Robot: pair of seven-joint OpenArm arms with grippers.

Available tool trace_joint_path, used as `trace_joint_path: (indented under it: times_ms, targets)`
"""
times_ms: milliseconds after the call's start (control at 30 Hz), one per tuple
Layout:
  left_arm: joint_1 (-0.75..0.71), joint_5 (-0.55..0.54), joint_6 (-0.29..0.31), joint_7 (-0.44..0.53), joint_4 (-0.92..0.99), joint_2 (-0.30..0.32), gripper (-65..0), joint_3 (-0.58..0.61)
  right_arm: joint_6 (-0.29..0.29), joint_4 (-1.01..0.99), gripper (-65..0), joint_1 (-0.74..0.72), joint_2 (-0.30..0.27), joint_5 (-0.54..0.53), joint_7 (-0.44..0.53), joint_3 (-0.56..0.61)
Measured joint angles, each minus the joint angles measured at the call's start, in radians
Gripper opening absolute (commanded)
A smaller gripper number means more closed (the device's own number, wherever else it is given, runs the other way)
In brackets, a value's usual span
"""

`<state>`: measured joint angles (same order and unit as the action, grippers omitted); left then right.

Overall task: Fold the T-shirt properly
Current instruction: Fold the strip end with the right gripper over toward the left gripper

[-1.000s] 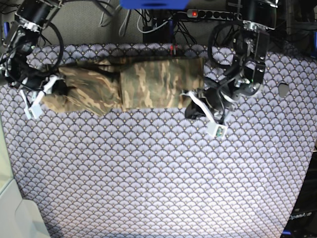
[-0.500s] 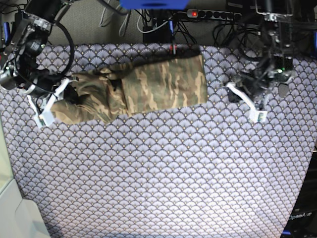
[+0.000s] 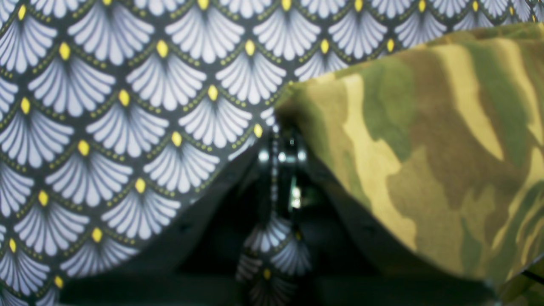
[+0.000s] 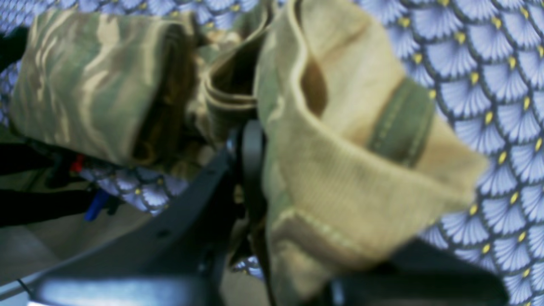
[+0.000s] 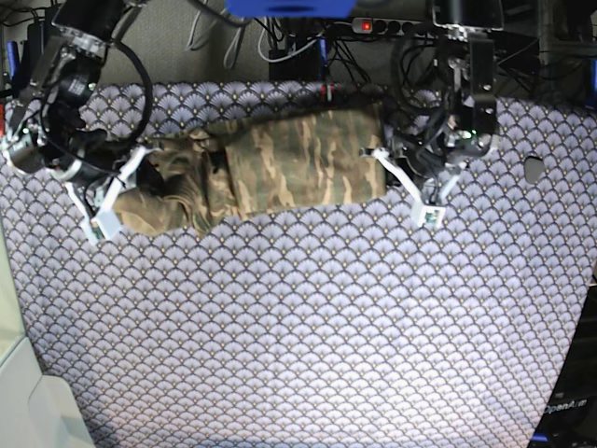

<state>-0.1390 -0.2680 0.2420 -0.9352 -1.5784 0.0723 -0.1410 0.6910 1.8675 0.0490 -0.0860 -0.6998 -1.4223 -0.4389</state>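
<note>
Closest to the lens, in the right wrist view, the right gripper (image 4: 255,178) is clamped on a bunched end of the T-shirt (image 4: 340,170); tan ribbed cloth and an olive hem band wrap over its dark finger. In the left wrist view, the left gripper (image 3: 282,170) has its jaws pressed together with nothing between them, and a camouflage edge lies just beside it on the fan-scale cloth (image 3: 127,127).

Farther off, the base view shows the T-shirt (image 5: 280,168) as a long folded strip across the upper part of the table cover (image 5: 308,336). Its end on that view's left is lifted and rumpled where the right gripper (image 5: 117,196) holds it.

What has changed within the last second: the right gripper has carried its end inward, so the strip is shorter and the fold there has started to roll over. The left gripper (image 5: 410,187), which swung away from the other end half a second ago, is back beside that end, empty.

This reads as the crosswise fold beginning, led by 1 arm, with the far end lying free.
</note>
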Motion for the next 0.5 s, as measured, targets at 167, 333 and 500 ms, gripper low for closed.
trace_joint_path:
  times_ms: [167,333,500]
  targets:
    - [0.007,0.013,0.0,-0.009,-0.001,-0.006,-64.7,0.002,0.0,0.083,-65.0,0.001,0.026,-0.011,0.005,0.052]
    - [0.018,0.014,0.0,-0.021,0.001,-0.008,-64.7,0.002,0.0,0.084,-65.0,0.001,0.037,0.003,0.005,0.142]
    - [0.031,0.018,0.0,-0.029,0.006,-0.009,-64.7,0.002,0.0,0.087,-65.0,0.047,0.042,0.001,0.004,0.292]
